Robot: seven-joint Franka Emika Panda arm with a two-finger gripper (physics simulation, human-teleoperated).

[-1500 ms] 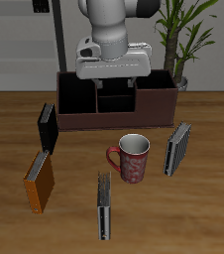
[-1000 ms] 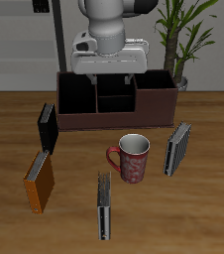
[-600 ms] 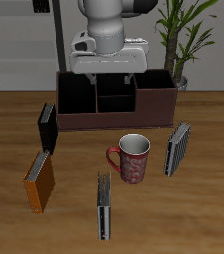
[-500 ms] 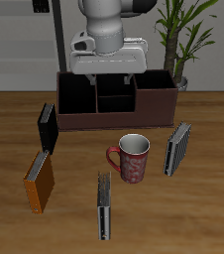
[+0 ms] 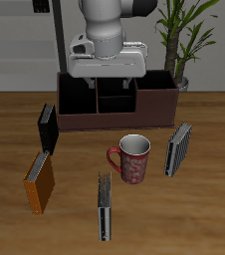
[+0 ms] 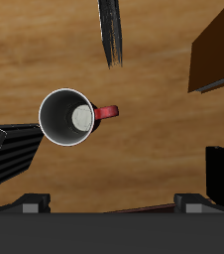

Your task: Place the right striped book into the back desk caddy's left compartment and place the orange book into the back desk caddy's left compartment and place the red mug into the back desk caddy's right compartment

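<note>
Hovering above the back desk caddy [image 5: 114, 103], the gripper [image 5: 107, 72] holds nothing; jaw spacing cannot be told. The centre striped book [image 5: 106, 207] stands well forward, spine pointing frontward.

Wood table [image 5: 199, 214], back desk caddy [image 5: 116, 103] at rear, red mug [image 5: 132, 158] mid, centre striped book [image 5: 106, 207] nr front edge, orange book [image 5: 39, 182], black book [image 5: 47, 127], paler striped book [image 5: 178, 148] beside mug

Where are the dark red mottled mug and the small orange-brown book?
Dark red mottled mug [image 5: 134, 159], exterior view, on its outer side wall.
Small orange-brown book [image 5: 39, 183], exterior view, on its front cover.
</note>
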